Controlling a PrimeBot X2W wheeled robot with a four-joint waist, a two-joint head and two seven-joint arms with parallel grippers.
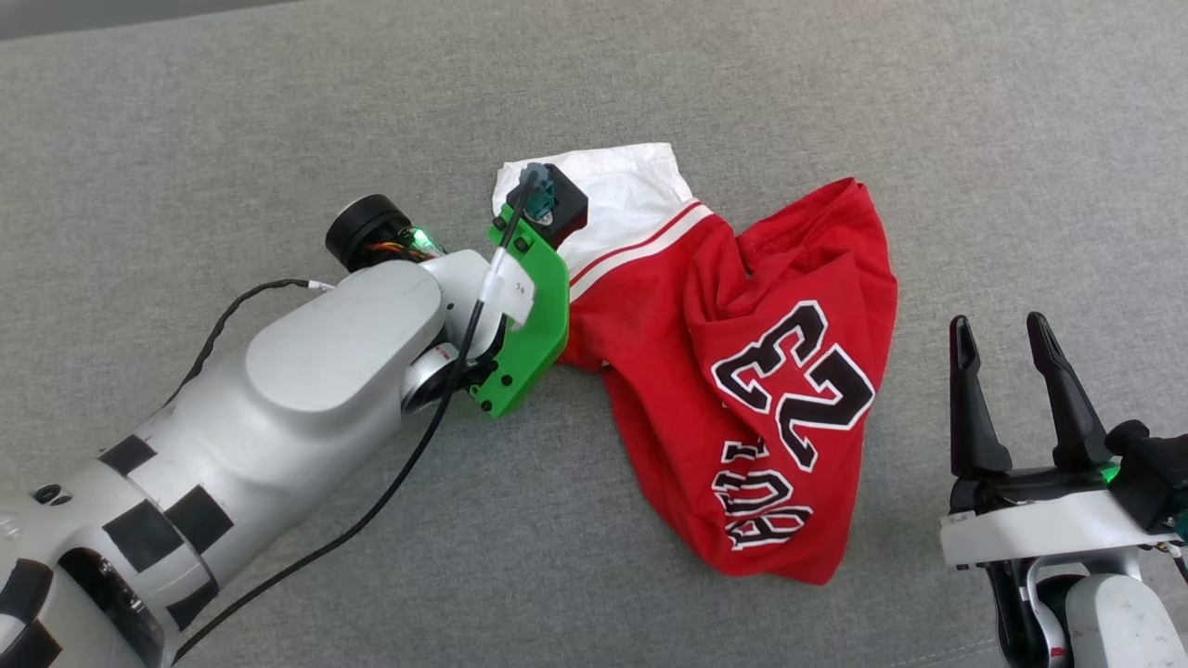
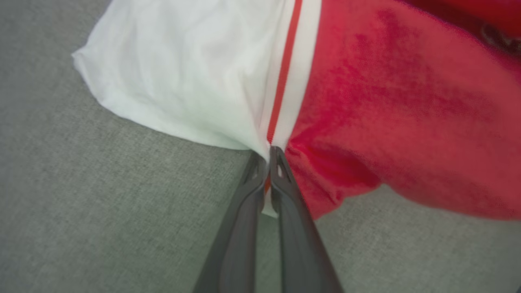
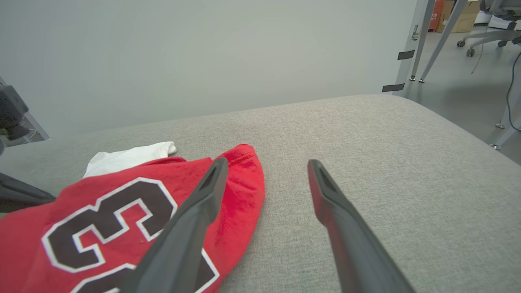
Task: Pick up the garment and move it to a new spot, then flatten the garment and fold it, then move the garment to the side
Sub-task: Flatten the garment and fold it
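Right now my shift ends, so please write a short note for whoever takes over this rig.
Left hand: shut on the red jersey T-shirt with white sleeves, pinching its red-white striped trim beside one white sleeve.
Right hand: open, holding nothing, beside the shirt and apart from it.
Shirt: crumpled on the grey fabric surface, "23" print facing up.
Done: the grip only.
Left: lift and move it, flatten, fold, move it aside.

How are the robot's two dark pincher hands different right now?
The left gripper is shut, pinching the crumpled red-and-white jersey garment at its striped trim; the right gripper is open and empty. The left gripper touches the garment; the right gripper stands apart, beside it. Both have two long dark fingers.
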